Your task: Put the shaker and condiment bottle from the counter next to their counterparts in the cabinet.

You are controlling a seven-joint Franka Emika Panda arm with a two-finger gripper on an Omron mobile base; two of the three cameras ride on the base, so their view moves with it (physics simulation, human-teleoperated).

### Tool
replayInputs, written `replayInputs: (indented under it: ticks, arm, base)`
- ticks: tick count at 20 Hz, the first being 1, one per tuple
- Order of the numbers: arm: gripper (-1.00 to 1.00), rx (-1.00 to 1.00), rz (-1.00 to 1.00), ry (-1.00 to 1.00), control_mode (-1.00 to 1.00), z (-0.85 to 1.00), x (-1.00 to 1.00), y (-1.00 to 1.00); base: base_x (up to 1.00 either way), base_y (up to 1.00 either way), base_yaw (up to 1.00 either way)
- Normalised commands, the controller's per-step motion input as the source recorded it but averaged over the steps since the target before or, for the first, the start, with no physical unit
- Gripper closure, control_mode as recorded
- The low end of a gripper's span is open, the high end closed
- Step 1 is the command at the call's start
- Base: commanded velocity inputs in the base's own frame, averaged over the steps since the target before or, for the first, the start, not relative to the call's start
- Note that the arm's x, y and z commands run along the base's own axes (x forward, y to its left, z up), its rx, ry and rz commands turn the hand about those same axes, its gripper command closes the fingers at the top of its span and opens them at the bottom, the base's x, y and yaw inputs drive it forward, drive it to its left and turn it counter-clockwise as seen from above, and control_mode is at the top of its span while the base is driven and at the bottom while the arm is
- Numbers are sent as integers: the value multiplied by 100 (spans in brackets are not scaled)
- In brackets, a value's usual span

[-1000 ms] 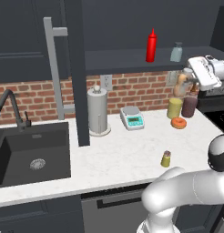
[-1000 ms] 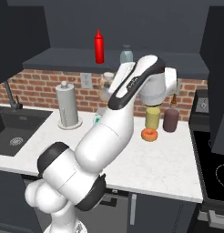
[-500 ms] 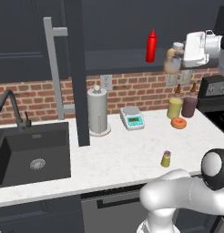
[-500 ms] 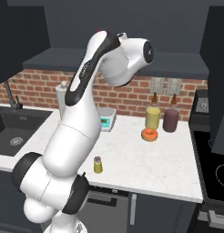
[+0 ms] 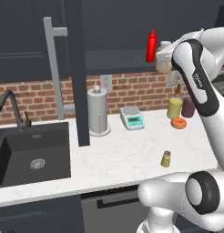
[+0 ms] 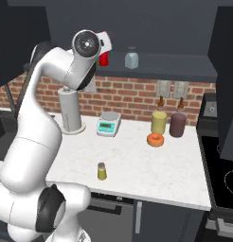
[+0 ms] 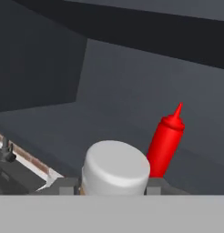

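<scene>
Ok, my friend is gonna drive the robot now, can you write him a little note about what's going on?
Gripper: shut on the condiment bottle, raised at the cabinet shelf close to the red squeeze bottle.
Shaker: standing on the counter, untouched.
Pale blue-grey shaker: on the shelf.
Done: bottle picked up and carried up.
Left: set the bottle beside the red one, let go, then fetch the shaker and place it by the pale one.
</scene>
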Motion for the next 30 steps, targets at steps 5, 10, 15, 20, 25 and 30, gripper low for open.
replayInputs:
  ticks: [5,10,15,20,25,30]
  arm:
    - [100,0,-2,1,-100,5,5,5]
    - [100,0,-6,3,-100,11,51,0]
    - [100,0,-8,7,-100,21,62,1]
    - [100,1,-5,2,-100,5,36,1]
    - [100,5,-18,0,-100,0,35,0]
    - [100,9,-22,-1,-100,-2,32,3]
  base:
    - [0,0,0]
    - [0,0,0]
    - [0,0,0]
    - [0,0,0]
    - [0,0,0]
    - [0,0,0]
